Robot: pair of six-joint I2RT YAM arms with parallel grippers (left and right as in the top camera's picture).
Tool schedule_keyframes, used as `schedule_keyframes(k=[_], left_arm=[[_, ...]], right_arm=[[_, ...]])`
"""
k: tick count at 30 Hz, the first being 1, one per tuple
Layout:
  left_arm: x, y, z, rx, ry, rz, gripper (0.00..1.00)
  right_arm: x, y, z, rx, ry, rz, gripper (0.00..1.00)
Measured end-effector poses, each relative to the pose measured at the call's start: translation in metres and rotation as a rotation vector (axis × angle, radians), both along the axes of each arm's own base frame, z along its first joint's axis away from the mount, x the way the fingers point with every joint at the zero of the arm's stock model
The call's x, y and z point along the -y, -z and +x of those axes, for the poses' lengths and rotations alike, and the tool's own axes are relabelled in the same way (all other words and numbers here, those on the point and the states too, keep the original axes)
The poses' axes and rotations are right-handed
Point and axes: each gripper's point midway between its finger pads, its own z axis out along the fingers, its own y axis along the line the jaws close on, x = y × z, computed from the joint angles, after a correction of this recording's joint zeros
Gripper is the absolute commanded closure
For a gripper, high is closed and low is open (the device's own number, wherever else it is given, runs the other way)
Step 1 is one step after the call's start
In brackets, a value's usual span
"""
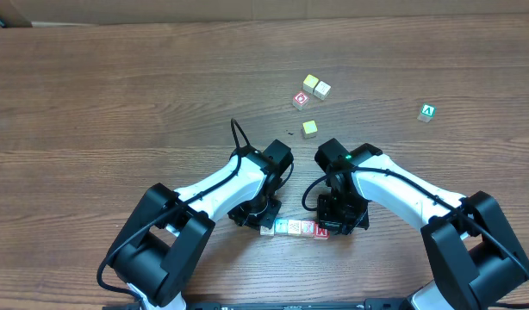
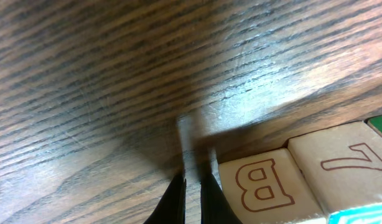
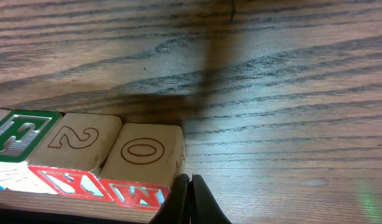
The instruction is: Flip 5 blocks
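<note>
Five blocks [image 1: 295, 227] sit in a tight row on the near side of the tabletop [image 1: 118, 86], faces touching, between the two arms. At the left end a red-outlined B [image 2: 262, 186] faces the far side with a 7 [image 2: 340, 163] next to it. At the right end an O [image 3: 147, 151] faces the far side, then a 2 [image 3: 85, 138], with red prints on the top faces.

The left fingers [image 2: 180, 200] are closed on nothing, tips low at the tabletop just beside the B. The right fingers [image 3: 190, 190] are likewise pressed together and empty, at the O's outer corner; whether they touch it cannot be told.

The step in hand looks like starting the first flip from an end of the row. Because neighbours press together, no finger fits between them, so the outer blocks are the sensible entry. To do it well, either part the fingers and pinch one end block by its free faces, lift it clear and roll it, or use the closed tip to topple it away from the row. Go slowly: a sideways shove would slide the whole line.

Loose cubes [image 1: 309, 128] lie well apart, farther out.
</note>
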Motion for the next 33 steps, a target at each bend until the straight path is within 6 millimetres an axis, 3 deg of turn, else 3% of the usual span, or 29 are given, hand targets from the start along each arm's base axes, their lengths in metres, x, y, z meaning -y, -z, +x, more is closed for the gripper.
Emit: schedule_keyframes(k=[13,33], left_arm=[[0.003,0.001,0.004,0.017,-0.101,0.009,0.96],[0.0,0.001,0.015,0.07,-0.103,0.022,0.96]], right_arm=[[0.0,0.0,-0.002,-0.008,0.017,-0.013,0.96],[-0.004,0.001,-0.008,-0.011,0.049,-0.055,0.96]])
